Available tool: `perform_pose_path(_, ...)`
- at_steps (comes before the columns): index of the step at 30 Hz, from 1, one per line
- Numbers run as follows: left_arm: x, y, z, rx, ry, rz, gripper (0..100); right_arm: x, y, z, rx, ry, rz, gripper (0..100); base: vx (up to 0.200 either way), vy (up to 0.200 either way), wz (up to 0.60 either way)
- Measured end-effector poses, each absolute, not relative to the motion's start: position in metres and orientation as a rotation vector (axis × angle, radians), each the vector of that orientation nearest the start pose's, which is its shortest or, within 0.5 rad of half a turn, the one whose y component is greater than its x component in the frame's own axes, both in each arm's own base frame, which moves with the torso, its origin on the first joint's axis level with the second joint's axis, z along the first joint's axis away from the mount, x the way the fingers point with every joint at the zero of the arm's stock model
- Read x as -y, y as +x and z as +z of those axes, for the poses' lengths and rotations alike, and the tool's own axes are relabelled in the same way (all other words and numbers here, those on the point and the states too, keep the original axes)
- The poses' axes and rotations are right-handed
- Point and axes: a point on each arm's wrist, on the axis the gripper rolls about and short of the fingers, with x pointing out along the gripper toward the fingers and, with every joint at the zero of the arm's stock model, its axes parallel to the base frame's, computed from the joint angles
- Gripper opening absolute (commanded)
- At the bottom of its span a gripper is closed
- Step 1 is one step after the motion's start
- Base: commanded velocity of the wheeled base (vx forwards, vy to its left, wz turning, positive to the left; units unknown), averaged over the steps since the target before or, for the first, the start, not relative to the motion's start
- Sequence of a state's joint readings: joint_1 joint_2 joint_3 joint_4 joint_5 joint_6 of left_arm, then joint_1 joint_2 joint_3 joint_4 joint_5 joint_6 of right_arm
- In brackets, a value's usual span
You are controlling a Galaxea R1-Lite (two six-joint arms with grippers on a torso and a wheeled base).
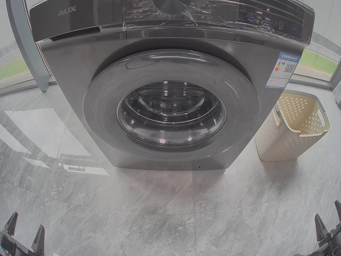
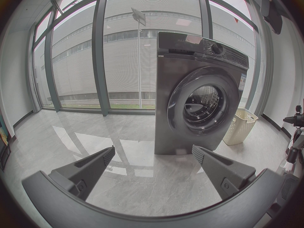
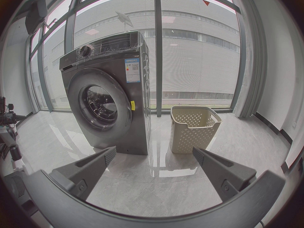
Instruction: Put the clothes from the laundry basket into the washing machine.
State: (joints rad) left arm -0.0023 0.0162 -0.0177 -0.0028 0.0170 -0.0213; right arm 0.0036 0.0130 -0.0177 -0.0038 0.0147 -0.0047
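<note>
I am looking at a polished grey stone-look floor point(image 1: 160, 210), veined and glossy enough to mirror the window light in pale patches ahead of my left gripper point(image 1: 27, 221) and out to its left. The washing machine point(image 1: 170, 100) stands upright on the tiles, ahead of both grippers and roughly between their lines, its round door facing them. The laundry basket point(image 1: 293, 128), cream and perforated, sits on the floor ahead of my right gripper point(image 1: 327, 209), just beside the machine's flank; a narrow strip of floor shows between them. A wide stretch of tile separates both grippers from the machine.
</note>
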Motion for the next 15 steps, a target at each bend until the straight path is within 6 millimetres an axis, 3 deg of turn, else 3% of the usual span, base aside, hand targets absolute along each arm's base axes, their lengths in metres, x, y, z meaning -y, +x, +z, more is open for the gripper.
perform_pose_path(15,-0.0005,-0.0229,0.081,0.004,-0.009,0.018,100,0.0,-0.0231,0.0812,0.009,0.001,0.009,100,0.0,0.0,0.0)
